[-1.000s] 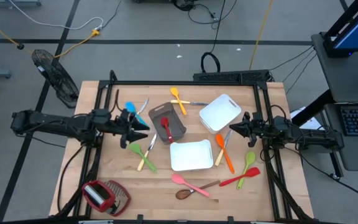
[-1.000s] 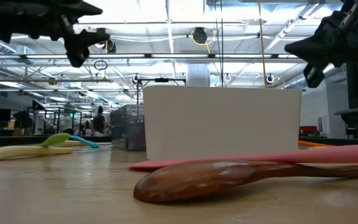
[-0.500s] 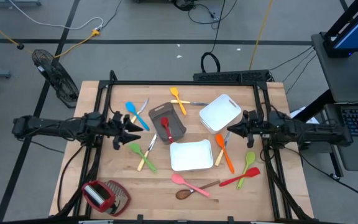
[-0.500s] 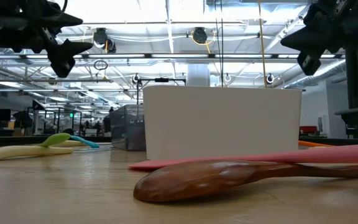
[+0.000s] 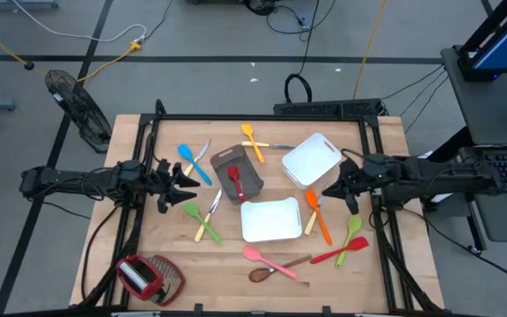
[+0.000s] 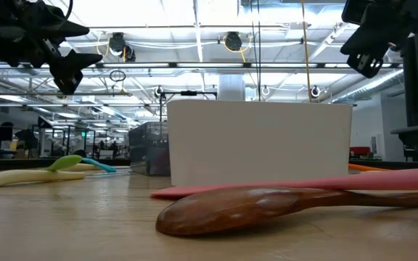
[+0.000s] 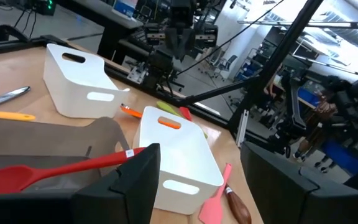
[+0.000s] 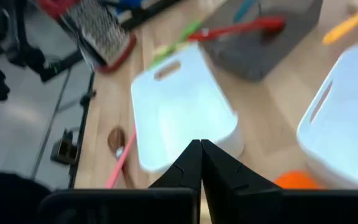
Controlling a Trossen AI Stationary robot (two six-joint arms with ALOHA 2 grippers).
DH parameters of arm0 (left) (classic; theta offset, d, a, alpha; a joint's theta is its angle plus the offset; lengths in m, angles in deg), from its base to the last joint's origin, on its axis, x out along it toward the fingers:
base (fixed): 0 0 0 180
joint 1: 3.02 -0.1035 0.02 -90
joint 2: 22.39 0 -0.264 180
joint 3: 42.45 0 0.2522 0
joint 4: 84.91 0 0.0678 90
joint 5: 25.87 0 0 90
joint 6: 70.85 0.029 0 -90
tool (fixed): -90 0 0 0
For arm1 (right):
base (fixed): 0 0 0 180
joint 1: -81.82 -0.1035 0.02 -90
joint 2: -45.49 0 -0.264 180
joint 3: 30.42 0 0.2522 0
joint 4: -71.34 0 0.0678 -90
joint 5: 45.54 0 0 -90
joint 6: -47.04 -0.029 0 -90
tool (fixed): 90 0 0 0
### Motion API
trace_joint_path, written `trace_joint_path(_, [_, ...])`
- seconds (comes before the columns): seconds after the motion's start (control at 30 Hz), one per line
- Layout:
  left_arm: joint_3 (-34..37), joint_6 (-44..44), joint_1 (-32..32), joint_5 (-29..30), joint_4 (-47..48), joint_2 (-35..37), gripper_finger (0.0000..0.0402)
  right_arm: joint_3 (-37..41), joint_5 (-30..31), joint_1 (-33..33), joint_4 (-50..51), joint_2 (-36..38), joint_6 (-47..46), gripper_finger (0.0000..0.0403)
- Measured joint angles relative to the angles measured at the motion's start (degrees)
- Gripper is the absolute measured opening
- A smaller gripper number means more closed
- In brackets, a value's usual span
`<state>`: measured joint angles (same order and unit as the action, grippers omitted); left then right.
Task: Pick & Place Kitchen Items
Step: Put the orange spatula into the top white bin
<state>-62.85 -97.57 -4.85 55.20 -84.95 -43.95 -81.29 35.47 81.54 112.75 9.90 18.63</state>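
Mostly the utensils lie scattered over the wooden tabletop: a red spoon rests in the grey bin, a blue spoon and a knife lie beside the bin, and a yellow fork sits beyond it. An orange spoon lies between the two white trays and a green spoon. Near the front edge a pink spatula crosses a brown wooden spoon. The left claw hovers above the tabletop with fingers apart, holding nothing; the right claw hangs near the orange spoon, fingers pressed together, empty. A red mesh gadget sits at one corner. Beyond the tabletop, cables trail on a grey floor.
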Motion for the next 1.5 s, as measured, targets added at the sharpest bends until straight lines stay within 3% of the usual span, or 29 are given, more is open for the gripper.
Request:
trace_joint_path(0.27, [0.00, 1.03, -0.28, 0.00, 0.42, 0.00, 0.0228, -2.82, 0.08, -6.26, 5.68, -8.60, -7.84, 0.0000])
trace_joint_path(0.6, [0.00, 1.14, -2.03, -0.09, 1.29, 0.00, 0.0228, -2.86, 3.09, -13.39, 5.66, -15.80, -20.62, 0.0000])
trace_joint_path(0.93, [0.00, 0.74, -2.29, -0.24, 1.75, 0.00, 0.0228, -2.86, 2.92, -15.99, 5.96, -22.08, -38.73, 0.0000])
trace_joint_path(1.07, [0.00, 0.91, -2.29, -1.72, 1.75, 0.00, 0.0228, -2.86, 2.92, -15.95, 7.30, -22.81, -40.20, 0.0003])
trace_joint_path(1.23, [0.00, 0.94, -2.29, -3.23, 1.72, 0.00, 0.0228, -2.86, 2.92, -15.97, 7.78, -22.84, -44.36, 0.0032])
trace_joint_path(1.5, [0.00, 1.11, -2.29, -3.23, 1.66, 0.00, 0.0228, -2.86, 2.81, -15.97, 9.86, -22.84, -48.85, 0.0116])
